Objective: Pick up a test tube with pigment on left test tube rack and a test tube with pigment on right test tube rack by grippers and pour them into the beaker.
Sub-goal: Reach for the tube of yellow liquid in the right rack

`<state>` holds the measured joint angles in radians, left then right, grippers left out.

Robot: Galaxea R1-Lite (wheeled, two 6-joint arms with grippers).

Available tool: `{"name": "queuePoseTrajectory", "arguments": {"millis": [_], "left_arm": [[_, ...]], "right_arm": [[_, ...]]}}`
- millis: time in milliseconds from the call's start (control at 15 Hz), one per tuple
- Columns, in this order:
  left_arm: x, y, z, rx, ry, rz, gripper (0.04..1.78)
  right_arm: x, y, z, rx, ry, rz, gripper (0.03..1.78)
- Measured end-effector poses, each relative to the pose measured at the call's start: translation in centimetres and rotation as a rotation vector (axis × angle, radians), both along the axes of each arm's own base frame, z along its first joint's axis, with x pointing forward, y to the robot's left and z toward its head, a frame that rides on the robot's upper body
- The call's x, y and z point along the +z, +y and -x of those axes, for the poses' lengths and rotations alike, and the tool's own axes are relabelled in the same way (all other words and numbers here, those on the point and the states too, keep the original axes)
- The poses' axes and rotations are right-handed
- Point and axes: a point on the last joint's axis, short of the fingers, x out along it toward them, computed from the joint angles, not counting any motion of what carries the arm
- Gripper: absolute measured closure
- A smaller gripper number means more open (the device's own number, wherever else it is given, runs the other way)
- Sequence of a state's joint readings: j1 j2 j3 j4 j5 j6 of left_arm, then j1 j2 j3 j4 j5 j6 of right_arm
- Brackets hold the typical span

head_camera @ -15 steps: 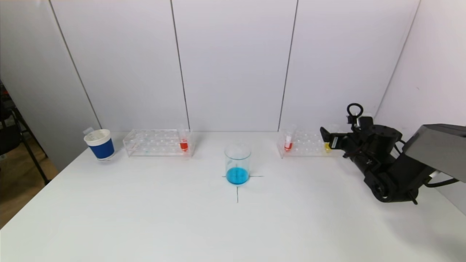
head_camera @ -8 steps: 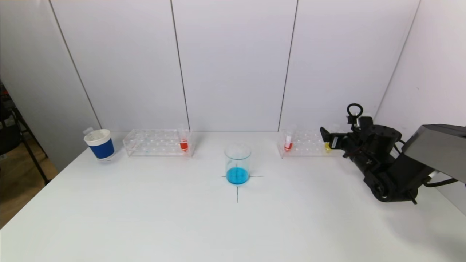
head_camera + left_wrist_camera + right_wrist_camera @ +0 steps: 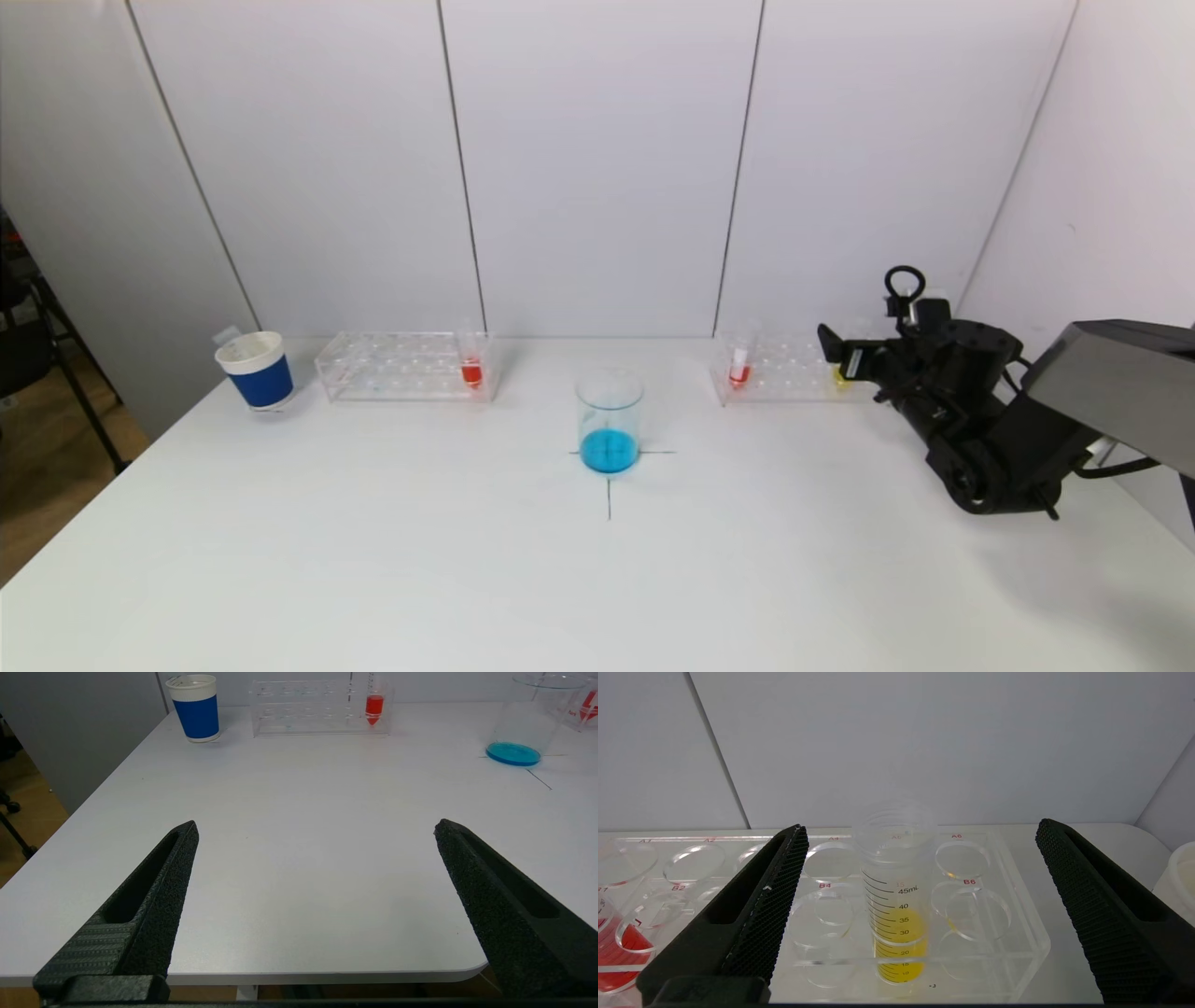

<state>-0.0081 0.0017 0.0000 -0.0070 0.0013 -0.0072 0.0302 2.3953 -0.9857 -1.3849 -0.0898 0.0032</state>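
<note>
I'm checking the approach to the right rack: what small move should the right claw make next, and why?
Probably ease the right claw forward until its fingers are well around the yellow tube, then close. It is open, aimed at that tube standing upright in the right rack, and the fingertips are already either side of it. The left claw waits open at the table's near edge.

At the head view's right edge, the right arm (image 3: 990, 439) is black with rounded joints, a grey boxy link and a looped cable. Both wrist views show black, tapered, textured fingers (image 3: 761, 919).
</note>
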Motion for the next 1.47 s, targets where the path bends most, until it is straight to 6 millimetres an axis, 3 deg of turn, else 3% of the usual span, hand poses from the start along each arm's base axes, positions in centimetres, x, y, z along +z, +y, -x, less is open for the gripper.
{"name": "queuePoseTrajectory", "arguments": {"millis": [467,1467], "left_arm": [[0.0,0.0,0.0,0.0,0.0,0.0,0.06],[0.0,0.0,0.0,0.0,0.0,0.0,0.06]], "right_arm": [[-0.8,0.5,-1.3,0.005,0.007,0.004,0.04],[-1.7,0.4,-1.6,0.0,0.019,0.005,0.04]]}}
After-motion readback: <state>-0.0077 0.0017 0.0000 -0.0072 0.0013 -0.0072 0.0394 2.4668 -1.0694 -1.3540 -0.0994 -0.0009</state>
